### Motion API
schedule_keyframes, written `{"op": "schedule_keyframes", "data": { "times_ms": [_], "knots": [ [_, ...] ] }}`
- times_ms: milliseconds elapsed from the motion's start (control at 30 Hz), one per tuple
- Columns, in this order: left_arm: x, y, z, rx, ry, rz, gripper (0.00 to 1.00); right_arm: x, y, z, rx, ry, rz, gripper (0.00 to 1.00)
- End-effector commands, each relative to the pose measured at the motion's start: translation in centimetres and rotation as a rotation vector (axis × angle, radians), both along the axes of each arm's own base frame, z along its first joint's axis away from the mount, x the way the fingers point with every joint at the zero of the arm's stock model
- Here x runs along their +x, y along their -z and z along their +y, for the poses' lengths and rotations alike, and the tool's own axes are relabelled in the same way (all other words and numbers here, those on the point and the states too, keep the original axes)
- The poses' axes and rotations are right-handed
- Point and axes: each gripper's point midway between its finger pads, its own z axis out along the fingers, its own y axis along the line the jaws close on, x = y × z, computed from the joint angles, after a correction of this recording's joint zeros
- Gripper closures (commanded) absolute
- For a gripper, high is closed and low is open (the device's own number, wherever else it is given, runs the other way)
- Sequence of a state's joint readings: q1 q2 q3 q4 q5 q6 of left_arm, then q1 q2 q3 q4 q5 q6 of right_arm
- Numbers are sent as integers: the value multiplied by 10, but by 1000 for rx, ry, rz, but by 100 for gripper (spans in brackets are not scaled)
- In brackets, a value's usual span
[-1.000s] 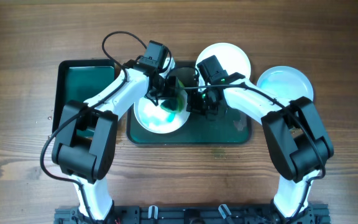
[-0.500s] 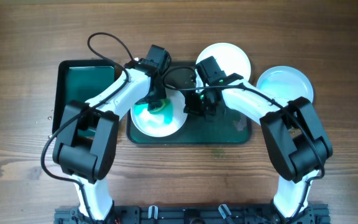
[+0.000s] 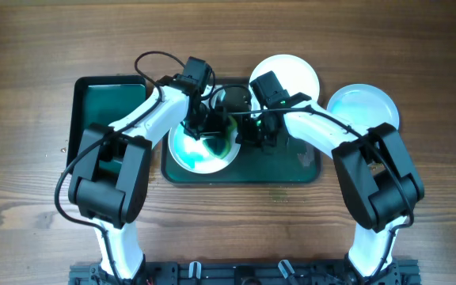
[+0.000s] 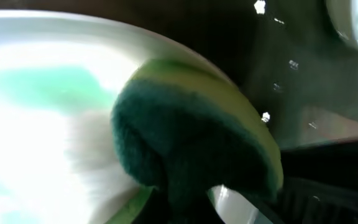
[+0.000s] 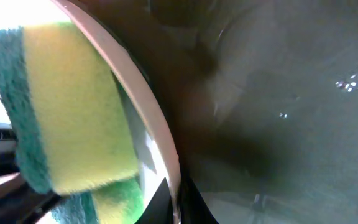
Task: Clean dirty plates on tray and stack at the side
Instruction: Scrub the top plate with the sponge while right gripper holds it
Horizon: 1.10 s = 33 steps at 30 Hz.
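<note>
Overhead: tray (image 3: 291,170) sits mid-table (image 3: 38,47), long side running L–R. Plate (image 3: 188,154) lies in the tray's L end, white w/ a teal smear over its middle & L part. L gripper (image 3: 210,134) is over the plate's upper R part, fingers closed tight on a sponge (image 3: 215,144) that presses on the plate's face. L wrist view: sponge (image 4: 191,143) fills the centre, dark green scrub side toward the cam, yellow layer along its top edge. It rests on the bright white plate (image 4: 36,137), which has pale teal streaks. The fingers are mostly hidden under the sponge. R gripper (image 3: 248,134) is just R of the sponge, at the plate's R edge, over the tray's middle. Its fingers are closed, apparently pinching the plate's rim. R wrist view: plate (image 5: 148,118) shows as a rim running diagonally from top L to bottom centre, where it drops toward the fingers at the frame's foot. The yellow/green sponge (image 5: 73,106) is on one side of it, and the dark wet tray (image 5: 278,124) floor w/ water beads is on the other. 2nd plate (image 3: 291,73), plain white, lies at the tray's far edge, R of centre; can't tell if it rests on the rim or just behind it. 3rd plate (image 3: 364,107) is on the table R of the tray, w/ a faint greenish tint. Small tray (image 3: 105,107), green inside, is on the table just L of the big one.
</note>
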State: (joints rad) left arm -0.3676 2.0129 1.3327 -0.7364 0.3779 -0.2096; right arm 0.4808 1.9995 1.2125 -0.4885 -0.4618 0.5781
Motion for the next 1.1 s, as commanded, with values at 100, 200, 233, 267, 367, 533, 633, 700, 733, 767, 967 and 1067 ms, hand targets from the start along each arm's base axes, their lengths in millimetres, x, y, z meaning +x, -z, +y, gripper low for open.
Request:
{"op": "schedule_keyframes", "data": {
  "times_ms": [100,200,233,267,367,533,633,700,733,767,967,1067],
  "knots": [
    [16,14,114,640,-371,-115,96,2,2,4,20,-4,8,96],
    [10,5,140,785,-415,-136,96,3,2,4,21,-3,7,96],
    [9,5,142,796,-412,-134,96,3,2,4,21,-3,6,96],
    [7,4,142,799,-409,-129,96,3,2,4,21,-4,5,96],
    [4,6,137,779,-398,-107,96,3,2,4,21,-4,5,96],
    [-13,19,86,503,-228,34,96,3,2,4,21,-4,5,96],
    [-30,15,32,195,-60,127,96,4,1,5,24,-3,0,96],
    [-41,2,-2,-21,59,163,96,4,1,5,25,-3,-2,96],
    [-45,-5,-15,-109,97,173,96,4,1,5,25,-3,-2,96],
    [-47,-11,-24,-171,117,176,96,4,1,5,25,-3,-1,96],
    [-22,-4,-20,-112,32,99,96,4,1,5,25,-6,-2,96],
    [1,9,5,55,-89,25,96,4,1,5,25,-6,-2,96]
  ]
}}
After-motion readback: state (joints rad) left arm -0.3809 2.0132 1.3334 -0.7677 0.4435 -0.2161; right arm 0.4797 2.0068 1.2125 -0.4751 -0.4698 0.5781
